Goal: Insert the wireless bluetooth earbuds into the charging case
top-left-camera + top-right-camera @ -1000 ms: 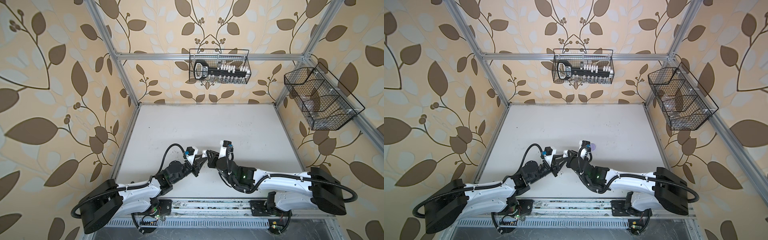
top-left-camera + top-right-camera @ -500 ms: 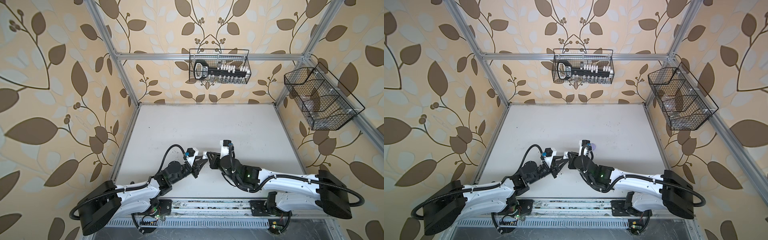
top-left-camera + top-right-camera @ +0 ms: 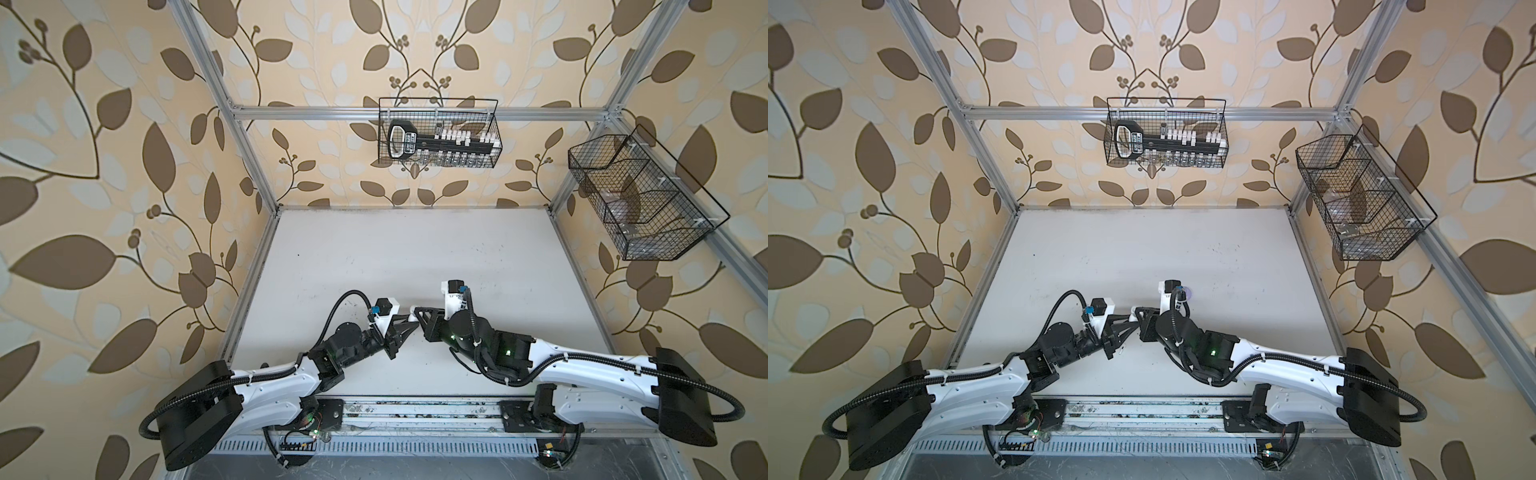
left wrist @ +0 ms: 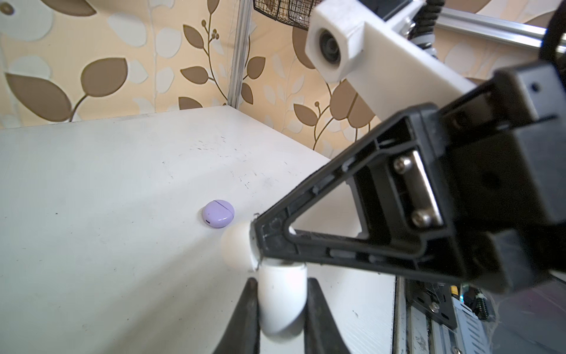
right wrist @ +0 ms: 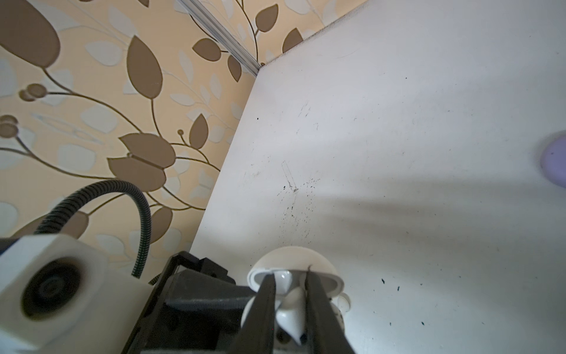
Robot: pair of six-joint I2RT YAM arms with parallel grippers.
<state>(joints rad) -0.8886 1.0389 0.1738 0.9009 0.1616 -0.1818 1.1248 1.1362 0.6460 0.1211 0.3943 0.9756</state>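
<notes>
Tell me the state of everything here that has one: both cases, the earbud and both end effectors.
white case: lid open, gripped by the left end effector.
lilac case: shut, lying on the table, untouched.
white earbud: pinched at the white case's mouth; whether it is seated cannot be told.
left end effector: shut on the white case.
right end effector: shut on the white earbud.

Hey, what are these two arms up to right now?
The left gripper holds a small white case with its lid open, over the front middle of the table. The right gripper pinches a white earbud at the case's opening, putting it in; I cannot tell whether it is seated yet. A closed lilac case lies on the table just beyond them, untouched.
</notes>
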